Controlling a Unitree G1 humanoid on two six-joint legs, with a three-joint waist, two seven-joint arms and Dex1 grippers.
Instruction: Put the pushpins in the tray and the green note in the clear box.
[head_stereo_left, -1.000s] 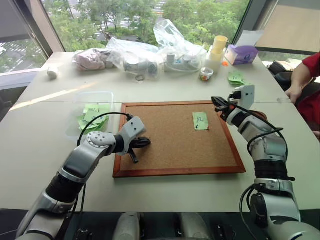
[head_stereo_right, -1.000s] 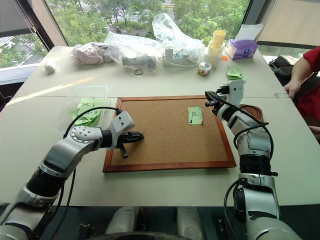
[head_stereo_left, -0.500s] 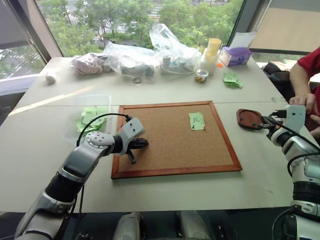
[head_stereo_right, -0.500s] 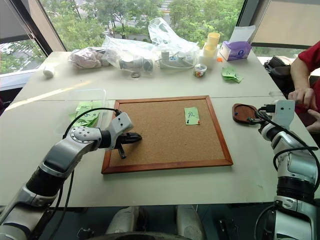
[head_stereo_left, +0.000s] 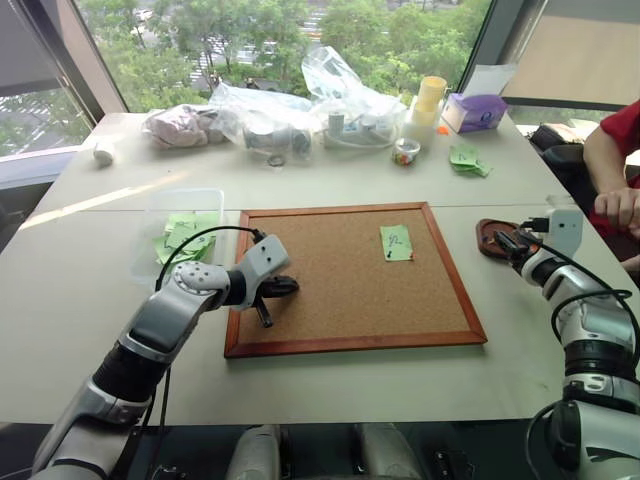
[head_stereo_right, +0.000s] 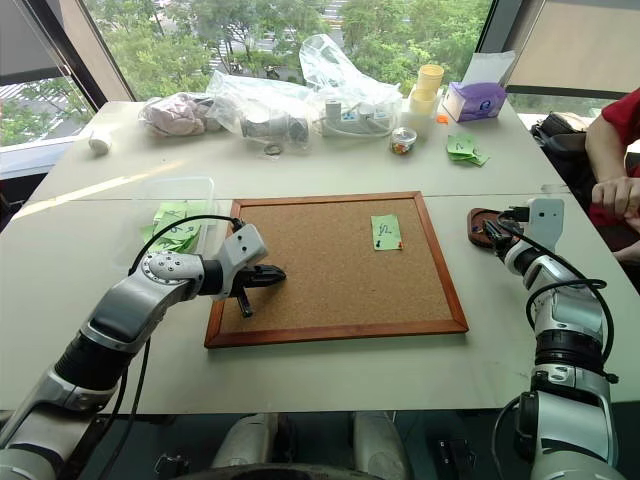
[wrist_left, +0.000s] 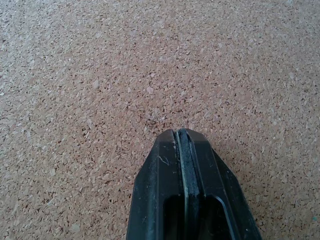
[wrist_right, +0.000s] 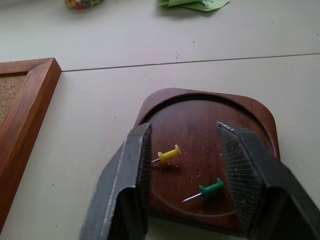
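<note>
The dark wooden tray (wrist_right: 200, 117) sits right of the corkboard (head_stereo_left: 340, 300). In it lie a yellow pushpin (wrist_right: 169, 154) and a green pushpin (wrist_right: 209, 190). My right gripper (wrist_right: 182, 130) hovers open just over the tray's near rim (head_stereo_left: 495, 236), with nothing between its fingers. The green note (head_stereo_left: 396, 242) lies flat on the board's far right part. At the board's left edge my left gripper (head_stereo_left: 292, 287) is shut and empty, its fingertips (wrist_left: 182, 134) low over bare cork. The clear box (head_stereo_left: 186, 232) stands left of the board with green slips inside.
A person's hand (head_stereo_left: 622, 210) and red sleeve are at the table's right edge, close to my right arm. Crumpled green scraps (head_stereo_left: 468, 158), plastic bags (head_stereo_left: 300, 105), stacked cups (head_stereo_left: 430, 100) and a purple box (head_stereo_left: 478, 110) line the far side.
My right gripper swung right and down from the board's far right edge to the tray, then opened there. The left arm stayed put.
</note>
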